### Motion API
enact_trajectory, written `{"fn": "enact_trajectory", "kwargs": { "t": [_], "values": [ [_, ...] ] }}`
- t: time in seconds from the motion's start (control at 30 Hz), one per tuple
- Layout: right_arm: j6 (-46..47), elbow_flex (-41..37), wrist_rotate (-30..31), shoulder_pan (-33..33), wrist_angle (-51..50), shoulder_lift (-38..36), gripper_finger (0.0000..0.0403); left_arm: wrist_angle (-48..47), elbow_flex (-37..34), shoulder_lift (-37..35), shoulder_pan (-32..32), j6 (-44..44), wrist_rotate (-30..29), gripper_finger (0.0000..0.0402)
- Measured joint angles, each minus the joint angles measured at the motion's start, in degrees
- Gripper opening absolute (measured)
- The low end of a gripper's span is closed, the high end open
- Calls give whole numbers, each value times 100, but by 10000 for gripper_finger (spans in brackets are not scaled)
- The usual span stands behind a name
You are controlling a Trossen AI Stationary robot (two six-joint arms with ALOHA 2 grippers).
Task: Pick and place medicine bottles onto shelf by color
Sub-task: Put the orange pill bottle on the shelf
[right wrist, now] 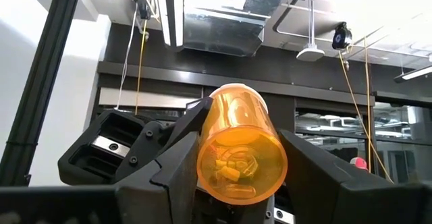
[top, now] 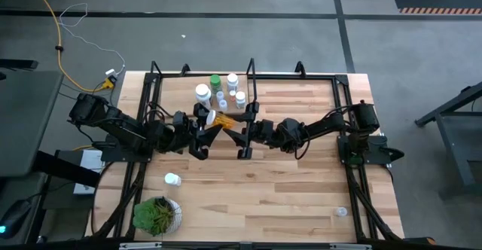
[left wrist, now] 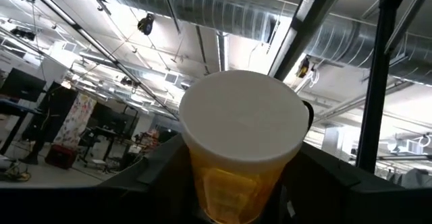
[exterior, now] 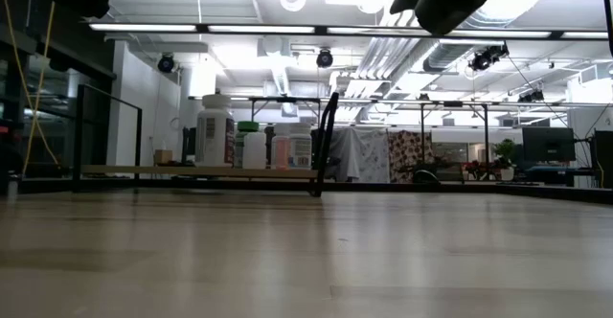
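Both fingers (right wrist: 169, 156) hold orange bottle (top: 223, 119) horizontally.

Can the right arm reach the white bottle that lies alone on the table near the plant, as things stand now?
Probably not yet: the right gripper is at the orange bottle together with the left gripper, and the lone white bottle lies beyond the left arm.

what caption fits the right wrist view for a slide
Orange pill bottle held bottom-first between both grippers, pills visible through its clear base.
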Motion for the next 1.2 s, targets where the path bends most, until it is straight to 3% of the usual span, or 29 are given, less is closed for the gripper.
{"fn": "enact_trajectory", "kwargs": {
  "t": [0.23,0.53,0.83,1.0,1.2],
  "values": [
    [1,0,299,13,-44,-4,190,7,-4,2,4,-16,-52,183],
    [-2,0,383,15,-52,-4,256,38,-4,2,7,4,-216,181],
    [-759,-15,1156,163,-250,-37,277,-234,-4,-185,-3,354,-317,180],
    [-1232,-15,1514,324,-1446,-439,277,-1213,-4,-696,-15,349,-367,180],
    [-1027,-15,1653,393,-4079,-1289,277,-2397,-7,-1338,-8,329,-387,180]
  ]
}}
